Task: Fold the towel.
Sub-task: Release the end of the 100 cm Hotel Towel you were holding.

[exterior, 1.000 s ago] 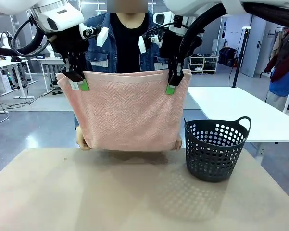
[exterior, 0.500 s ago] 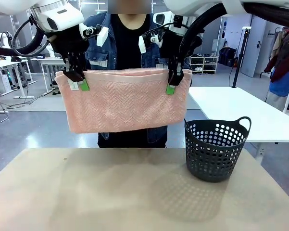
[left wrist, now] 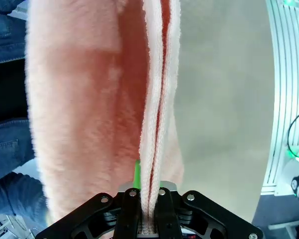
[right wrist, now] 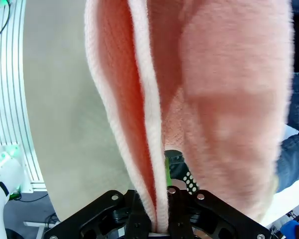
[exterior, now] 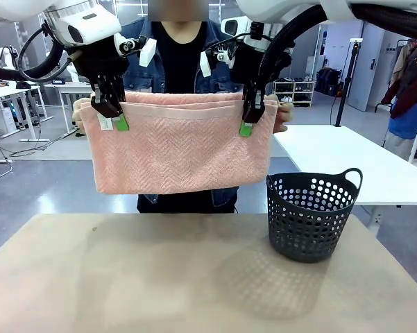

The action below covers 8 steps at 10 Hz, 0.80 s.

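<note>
My left jaws are clenched on the top edge of the towel (exterior: 180, 149) toward its 9 o'clock end, my right jaws toward 3 o'clock. It hangs doubled above the counter (exterior: 125, 277), with a person's hands (exterior: 285, 114) at both top corners. A basket (exterior: 311, 216) stands at its 5 o'clock.

- Front view: bright, even overhead light; soft shadows on desk (exterior: 55, 291) beneath towel (exterior: 180, 149) and beside basket (exterior: 311, 218).
- Wrist views: towel up close, fuzzy, out of focus; wide-angle bending at edges.
</note>
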Available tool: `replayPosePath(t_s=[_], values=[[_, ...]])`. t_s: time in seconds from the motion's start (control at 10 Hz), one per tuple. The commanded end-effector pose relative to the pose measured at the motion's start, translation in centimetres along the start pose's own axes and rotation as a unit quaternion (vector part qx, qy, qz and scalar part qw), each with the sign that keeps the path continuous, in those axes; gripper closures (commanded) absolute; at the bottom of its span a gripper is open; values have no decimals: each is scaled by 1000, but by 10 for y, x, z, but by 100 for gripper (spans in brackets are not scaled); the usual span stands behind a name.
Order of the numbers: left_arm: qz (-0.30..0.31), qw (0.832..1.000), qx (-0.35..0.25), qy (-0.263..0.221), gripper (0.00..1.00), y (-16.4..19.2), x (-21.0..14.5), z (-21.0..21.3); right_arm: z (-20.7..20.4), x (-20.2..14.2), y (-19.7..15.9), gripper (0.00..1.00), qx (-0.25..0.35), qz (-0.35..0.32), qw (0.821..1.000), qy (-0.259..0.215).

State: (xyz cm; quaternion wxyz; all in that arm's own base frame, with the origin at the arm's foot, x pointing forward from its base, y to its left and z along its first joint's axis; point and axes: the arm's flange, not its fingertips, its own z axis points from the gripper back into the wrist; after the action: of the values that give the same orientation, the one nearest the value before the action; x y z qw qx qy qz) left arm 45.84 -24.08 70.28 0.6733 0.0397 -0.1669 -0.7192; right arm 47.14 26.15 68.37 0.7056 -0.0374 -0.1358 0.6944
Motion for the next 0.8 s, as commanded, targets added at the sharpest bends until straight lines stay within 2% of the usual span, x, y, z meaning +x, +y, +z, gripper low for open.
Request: replayPosePath(t_s=[0.0,0.7], values=[[1,1000,6,-2,100,1,-1,3,3,-2,2,100,-2,3,1000,1],[1,1000,6,-2,100,1,-1,3,3,-2,2,100,-2,3,1000,1]])
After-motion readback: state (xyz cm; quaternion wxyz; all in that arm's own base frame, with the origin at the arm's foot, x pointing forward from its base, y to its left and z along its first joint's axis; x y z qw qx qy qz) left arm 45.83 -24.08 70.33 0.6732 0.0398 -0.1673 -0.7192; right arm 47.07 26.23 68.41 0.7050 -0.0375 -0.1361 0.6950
